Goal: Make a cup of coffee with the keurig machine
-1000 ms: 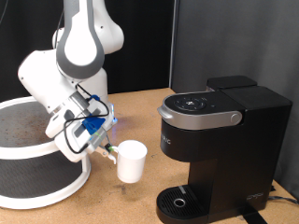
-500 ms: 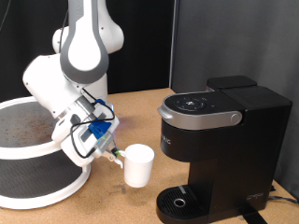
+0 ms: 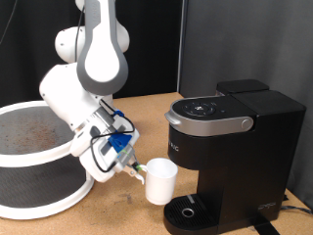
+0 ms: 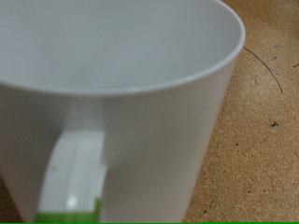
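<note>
Brown chipboard tabletop (image 3: 137,122) fills the scene, with dark curtains behind it. At the exterior view's left we see a round white mesh stand (image 3: 39,166), its top speckled brown. Just beside it, the white arm reaches down and toward the right, blue parts and cables bunched near its wrist. The gripper (image 3: 140,172) is clenched on the cup (image 3: 160,181): in the wrist view we see one green fingertip pressed against the white handle of the cup (image 4: 140,84), whose open mouth fills the frame; the other finger is hidden from us. The cup hangs tilted slightly, just left of the keurig machine (image 3: 230,152) and just above the left edge of its drip tray (image 3: 188,211). The machine's lid is down. A cable (image 3: 293,208) trails off at the far right.
</note>
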You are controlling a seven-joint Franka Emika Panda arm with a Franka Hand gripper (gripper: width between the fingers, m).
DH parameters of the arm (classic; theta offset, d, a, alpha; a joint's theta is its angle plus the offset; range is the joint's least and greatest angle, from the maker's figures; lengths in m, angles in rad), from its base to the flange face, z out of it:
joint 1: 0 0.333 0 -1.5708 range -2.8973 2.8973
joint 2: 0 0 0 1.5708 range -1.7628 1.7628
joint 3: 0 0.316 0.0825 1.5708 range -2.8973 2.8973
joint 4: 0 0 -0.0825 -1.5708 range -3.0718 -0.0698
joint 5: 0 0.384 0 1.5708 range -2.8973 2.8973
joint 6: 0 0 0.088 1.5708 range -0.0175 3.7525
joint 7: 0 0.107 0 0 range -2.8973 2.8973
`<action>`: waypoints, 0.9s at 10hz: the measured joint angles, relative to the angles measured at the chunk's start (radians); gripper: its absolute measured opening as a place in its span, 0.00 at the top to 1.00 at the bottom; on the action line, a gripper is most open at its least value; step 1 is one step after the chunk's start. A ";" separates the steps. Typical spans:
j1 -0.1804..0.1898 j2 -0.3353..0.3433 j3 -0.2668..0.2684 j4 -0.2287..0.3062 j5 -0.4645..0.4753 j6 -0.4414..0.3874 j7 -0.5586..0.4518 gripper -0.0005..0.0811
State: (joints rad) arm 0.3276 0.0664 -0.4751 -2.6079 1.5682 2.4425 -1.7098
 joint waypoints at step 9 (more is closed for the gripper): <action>0.044 0.147 0.138 0.082 0.337 0.020 -0.204 0.91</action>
State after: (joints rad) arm 0.3716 0.2130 -0.3374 -2.5259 1.9049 2.4627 -1.9141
